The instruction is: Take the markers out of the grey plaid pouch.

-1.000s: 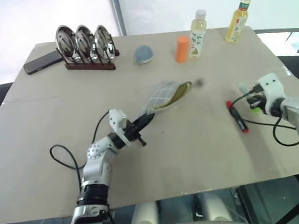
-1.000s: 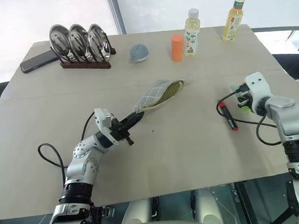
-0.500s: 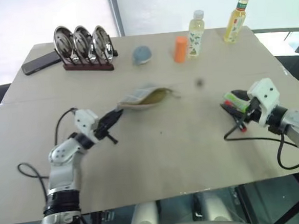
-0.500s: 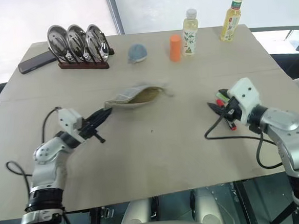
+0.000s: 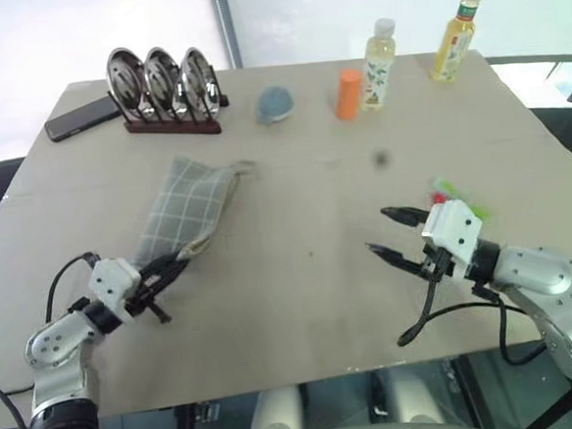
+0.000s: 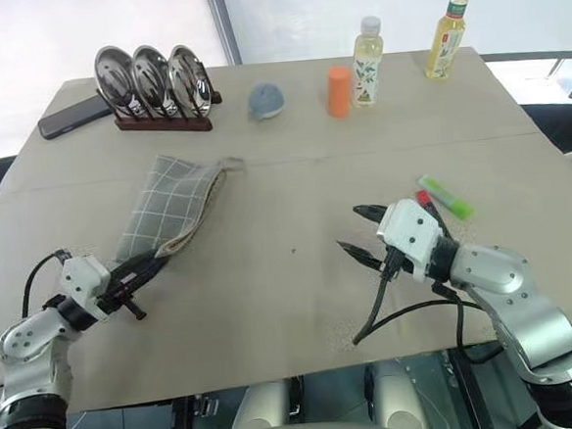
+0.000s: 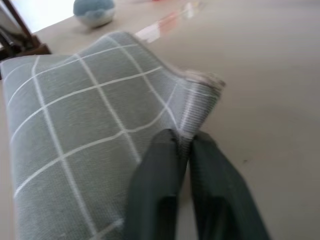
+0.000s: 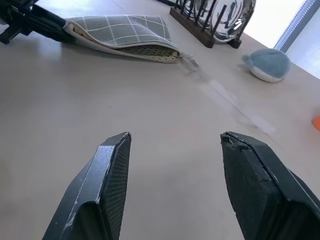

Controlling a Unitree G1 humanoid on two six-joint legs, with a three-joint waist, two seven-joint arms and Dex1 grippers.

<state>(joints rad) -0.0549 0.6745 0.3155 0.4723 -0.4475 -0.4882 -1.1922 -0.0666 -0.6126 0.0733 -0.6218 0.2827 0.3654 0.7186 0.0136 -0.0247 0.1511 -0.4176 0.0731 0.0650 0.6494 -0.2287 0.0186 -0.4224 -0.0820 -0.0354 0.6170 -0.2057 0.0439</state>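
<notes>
On the tan table [image 5: 302, 302], we see the grey plaid pouch [image 5: 179, 207] lying flat just in front of the plate rack [image 5: 164, 90]. Our left gripper [image 5: 172, 270] pinches the pouch's near corner, fingers narrow. Well right of the pouch, the markers [image 6: 440, 198] lie just beyond our right gripper [image 6: 363, 233], which gapes wide and empty.

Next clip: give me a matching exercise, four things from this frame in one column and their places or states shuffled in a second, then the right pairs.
1. grey plaid pouch
2. green marker
3. right hand
4. orange cylinder

A. standing upright at the table's far edge
B. lying flat, one end pinched by the left hand
C. open, holding nothing
D. loose on the table beyond the right hand

Pairs: 1-B, 2-D, 3-C, 4-A
</notes>
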